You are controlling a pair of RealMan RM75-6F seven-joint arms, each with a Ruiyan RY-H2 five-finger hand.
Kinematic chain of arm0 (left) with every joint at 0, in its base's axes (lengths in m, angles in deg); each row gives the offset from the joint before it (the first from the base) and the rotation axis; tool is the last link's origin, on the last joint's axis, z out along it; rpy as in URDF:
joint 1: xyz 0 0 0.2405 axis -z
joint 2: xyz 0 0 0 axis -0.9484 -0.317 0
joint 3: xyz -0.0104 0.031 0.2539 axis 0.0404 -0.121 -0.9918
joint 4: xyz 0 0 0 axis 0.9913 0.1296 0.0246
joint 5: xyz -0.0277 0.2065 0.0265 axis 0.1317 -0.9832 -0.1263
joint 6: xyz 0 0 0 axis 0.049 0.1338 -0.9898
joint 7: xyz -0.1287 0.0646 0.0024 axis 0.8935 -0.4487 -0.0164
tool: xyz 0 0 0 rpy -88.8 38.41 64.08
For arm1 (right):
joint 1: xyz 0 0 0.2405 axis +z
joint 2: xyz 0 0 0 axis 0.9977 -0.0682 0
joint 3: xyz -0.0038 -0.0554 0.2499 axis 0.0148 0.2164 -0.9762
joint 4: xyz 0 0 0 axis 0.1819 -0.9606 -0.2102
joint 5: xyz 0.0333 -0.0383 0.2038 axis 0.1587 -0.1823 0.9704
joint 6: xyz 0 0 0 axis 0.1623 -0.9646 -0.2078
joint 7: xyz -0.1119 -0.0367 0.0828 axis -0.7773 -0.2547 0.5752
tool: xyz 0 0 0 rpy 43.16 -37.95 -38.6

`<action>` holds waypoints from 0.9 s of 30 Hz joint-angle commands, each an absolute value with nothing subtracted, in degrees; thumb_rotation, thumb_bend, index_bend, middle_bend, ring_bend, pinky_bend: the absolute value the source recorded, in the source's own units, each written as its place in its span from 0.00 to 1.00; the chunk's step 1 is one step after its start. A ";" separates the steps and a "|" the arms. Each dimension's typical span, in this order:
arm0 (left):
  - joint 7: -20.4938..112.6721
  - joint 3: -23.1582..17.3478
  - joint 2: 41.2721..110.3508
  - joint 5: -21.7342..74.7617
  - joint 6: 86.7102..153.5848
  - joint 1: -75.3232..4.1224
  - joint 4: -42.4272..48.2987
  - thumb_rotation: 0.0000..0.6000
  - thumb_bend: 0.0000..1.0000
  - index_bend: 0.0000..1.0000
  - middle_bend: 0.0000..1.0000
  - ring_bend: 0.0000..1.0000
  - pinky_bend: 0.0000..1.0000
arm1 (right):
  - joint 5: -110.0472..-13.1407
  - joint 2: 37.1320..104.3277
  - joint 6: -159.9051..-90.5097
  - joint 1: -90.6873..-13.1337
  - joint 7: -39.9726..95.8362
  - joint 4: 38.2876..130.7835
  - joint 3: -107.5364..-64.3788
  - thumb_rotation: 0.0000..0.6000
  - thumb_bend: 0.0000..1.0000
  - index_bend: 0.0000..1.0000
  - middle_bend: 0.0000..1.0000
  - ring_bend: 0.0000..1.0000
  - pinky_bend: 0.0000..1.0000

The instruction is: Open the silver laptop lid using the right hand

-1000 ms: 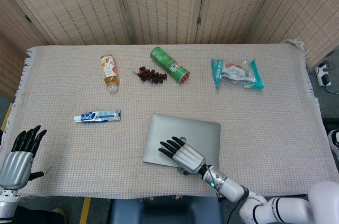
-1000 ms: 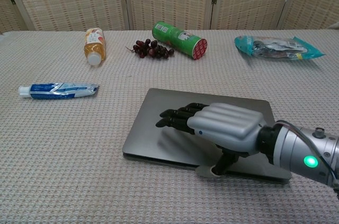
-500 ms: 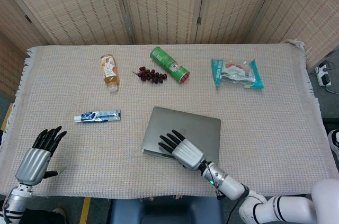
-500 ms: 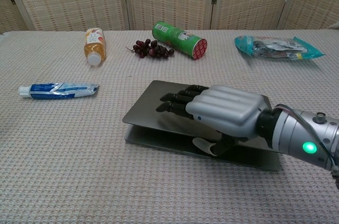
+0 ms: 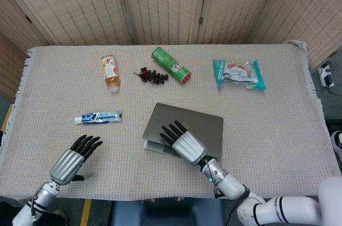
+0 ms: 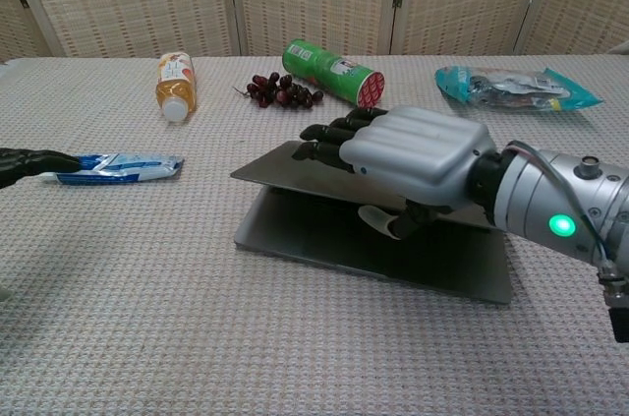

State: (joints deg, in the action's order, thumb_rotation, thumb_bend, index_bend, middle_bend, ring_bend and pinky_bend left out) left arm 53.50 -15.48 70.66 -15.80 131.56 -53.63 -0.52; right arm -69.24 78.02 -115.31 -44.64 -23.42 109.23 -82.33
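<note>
The silver laptop (image 5: 206, 125) lies near the table's front middle with its lid (image 6: 280, 166) raised a little off the base (image 6: 393, 264). My right hand (image 5: 184, 143) grips the lid's front edge, fingers laid flat on top and thumb underneath, as the chest view (image 6: 418, 155) shows plainly. My left hand (image 5: 75, 160) hovers over the cloth at the front left, holding nothing, fingers spread; in the chest view only its dark fingertips (image 6: 25, 162) show at the left edge.
A toothpaste tube (image 5: 98, 117) lies left of the laptop, close to my left fingertips in the chest view. Further back are a juice bottle (image 5: 110, 71), grapes (image 5: 153, 75), a green can (image 5: 171, 65) and a teal snack packet (image 5: 238, 74).
The lid has gone from flat shut to lifted at its front edge, my right hand rising with it. My left hand has moved in from the table's left edge toward the middle.
</note>
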 commanded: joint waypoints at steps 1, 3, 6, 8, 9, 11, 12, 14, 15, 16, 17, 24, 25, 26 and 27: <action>52.05 -16.12 71.72 -17.46 128.99 -51.14 -1.50 1.00 0.26 0.06 0.09 0.05 0.00 | -68.39 78.14 -116.15 -44.13 -24.40 109.72 -82.43 1.00 0.58 0.00 0.00 0.00 0.00; 50.74 -16.24 71.88 -17.79 126.43 -49.35 -2.85 1.00 0.28 0.04 0.08 0.03 0.00 | -67.90 78.16 -116.54 -43.91 -24.76 109.81 -82.30 1.00 0.58 0.00 0.00 0.00 0.00; 48.43 -15.76 72.16 -17.51 122.78 -46.80 -5.17 1.00 0.31 0.00 0.03 0.00 0.00 | -67.39 78.16 -117.00 -43.58 -25.12 109.88 -82.09 1.00 0.58 0.00 0.00 0.00 0.00; 46.36 -15.08 72.58 -17.09 120.62 -45.18 -6.67 1.00 0.34 0.00 0.01 0.00 0.00 | -67.12 78.23 -117.26 -43.34 -25.20 109.81 -81.97 1.00 0.58 0.00 0.00 0.00 0.00; 45.64 -14.76 72.82 -16.65 119.45 -44.47 -7.26 1.00 0.36 0.00 0.00 0.00 0.00 | -67.05 78.29 -117.37 -43.22 -25.24 109.75 -81.93 1.00 0.58 0.00 0.00 0.00 0.00; 43.95 -14.04 73.54 -15.45 116.66 -42.85 -8.32 1.00 0.38 0.00 0.00 0.00 0.00 | -66.95 78.46 -117.69 -42.98 -25.44 109.59 -81.77 1.00 0.58 0.00 0.00 0.00 0.00; 43.25 -13.71 73.94 -14.93 115.57 -42.19 -8.58 1.00 0.39 0.00 0.00 0.00 0.00 | -66.91 78.56 -117.84 -42.89 -25.54 109.50 -81.72 1.00 0.58 0.00 0.00 0.00 0.00; 41.45 -12.95 74.78 -13.30 112.94 -40.85 -9.11 1.00 0.41 0.00 0.00 0.00 0.00 | -66.68 78.71 -118.07 -42.67 -25.60 109.41 -81.63 1.00 0.58 0.00 0.00 0.00 0.00; 40.77 -12.59 75.21 -12.59 112.04 -40.35 -9.28 1.00 0.42 0.00 0.00 0.00 0.00 | -66.63 78.77 -118.20 -42.57 -25.63 109.36 -81.62 1.00 0.58 0.00 0.00 0.00 0.00; 40.10 -12.17 75.83 -11.76 111.06 -39.73 -9.40 1.00 0.42 0.00 0.00 0.00 0.00 | -66.54 78.84 -118.34 -42.45 -25.64 109.30 -81.59 1.00 0.58 0.00 0.00 0.00 0.00; 39.70 -11.92 76.25 -11.14 110.29 -39.27 -9.45 1.00 0.42 0.00 0.00 0.00 0.00 | -66.51 78.88 -118.43 -42.36 -25.62 109.24 -81.57 1.00 0.58 0.00 0.00 0.00 0.00; 35.08 -9.95 79.08 -6.42 105.00 -35.94 -9.47 1.00 0.49 0.00 0.00 0.00 0.00 | -65.93 79.47 -118.97 -41.65 -25.86 108.67 -81.31 1.00 0.58 0.00 0.00 0.00 0.00; 34.30 -9.72 79.40 -5.74 104.31 -35.52 -9.48 1.00 0.50 0.00 0.00 0.00 0.00 | -65.81 79.57 -119.04 -41.57 -25.90 108.62 -81.28 1.00 0.58 0.00 0.00 0.00 0.00; 33.06 -9.39 79.80 -4.76 103.32 -34.96 -9.51 1.00 0.52 0.00 0.00 0.00 0.00 | -65.67 79.69 -119.10 -41.45 -25.99 108.56 -81.23 1.00 0.58 0.00 0.00 0.00 0.00; 32.14 -9.18 80.13 -4.05 102.67 -34.57 -9.57 1.00 0.53 0.00 0.00 0.00 0.00 | -65.58 79.76 -119.15 -41.36 -26.05 108.51 -81.20 1.00 0.58 0.00 0.00 0.00 0.00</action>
State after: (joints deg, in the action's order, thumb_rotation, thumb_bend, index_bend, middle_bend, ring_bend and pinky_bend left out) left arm 33.62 -9.83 79.31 -5.39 103.99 -35.54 -9.46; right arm -65.58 79.76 -119.14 -41.37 -26.04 108.53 -81.21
